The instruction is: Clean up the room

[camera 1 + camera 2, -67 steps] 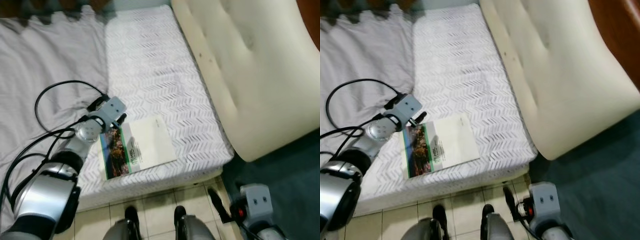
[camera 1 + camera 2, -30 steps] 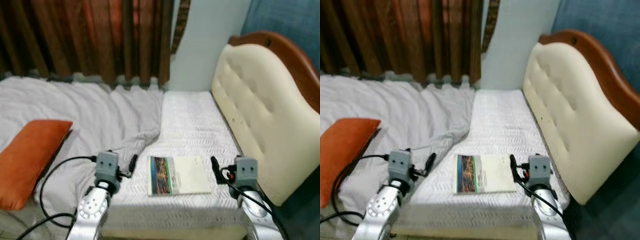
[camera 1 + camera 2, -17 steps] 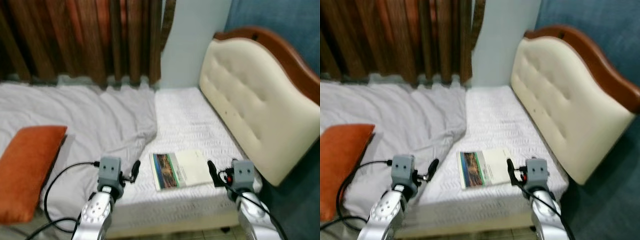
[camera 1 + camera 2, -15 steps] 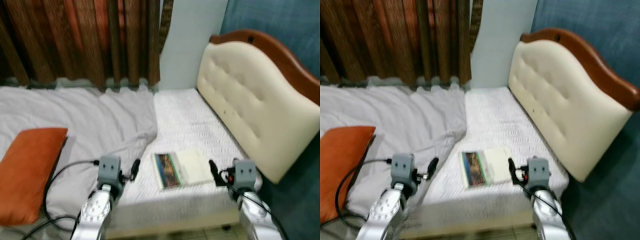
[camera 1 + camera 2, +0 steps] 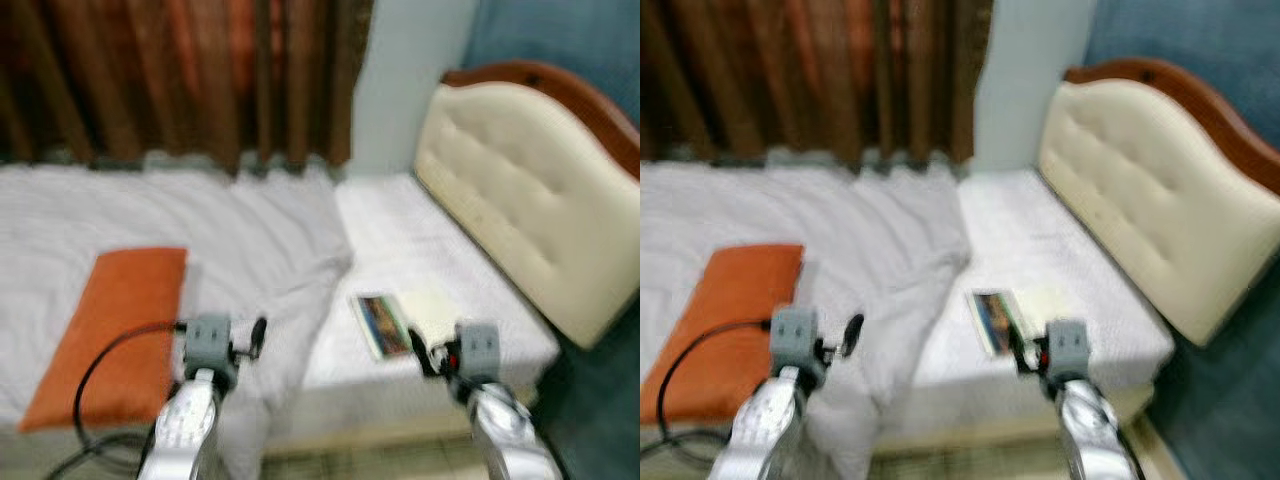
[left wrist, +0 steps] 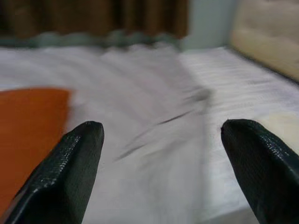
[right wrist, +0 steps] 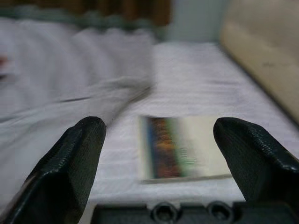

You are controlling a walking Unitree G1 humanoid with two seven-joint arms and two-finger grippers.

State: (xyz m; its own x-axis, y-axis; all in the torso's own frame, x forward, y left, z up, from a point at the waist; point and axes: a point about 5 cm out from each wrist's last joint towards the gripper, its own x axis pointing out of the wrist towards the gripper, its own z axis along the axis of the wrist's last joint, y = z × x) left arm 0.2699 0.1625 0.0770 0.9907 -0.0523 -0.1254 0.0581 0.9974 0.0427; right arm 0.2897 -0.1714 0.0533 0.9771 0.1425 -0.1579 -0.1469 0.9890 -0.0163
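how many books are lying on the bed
1. The book lies flat on the bare white mattress near the headboard, just ahead of the right gripper. More could be hidden under the rumpled grey sheet.

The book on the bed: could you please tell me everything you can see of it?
The book is thin and flat, with a dark, colourful picture on its left part and a pale cream cover on the rest; the print is too blurred to read. It lies closed, face up, on the bare white mattress near the near edge, right of the grey sheet. The right pincer is open, just short of it, not touching.
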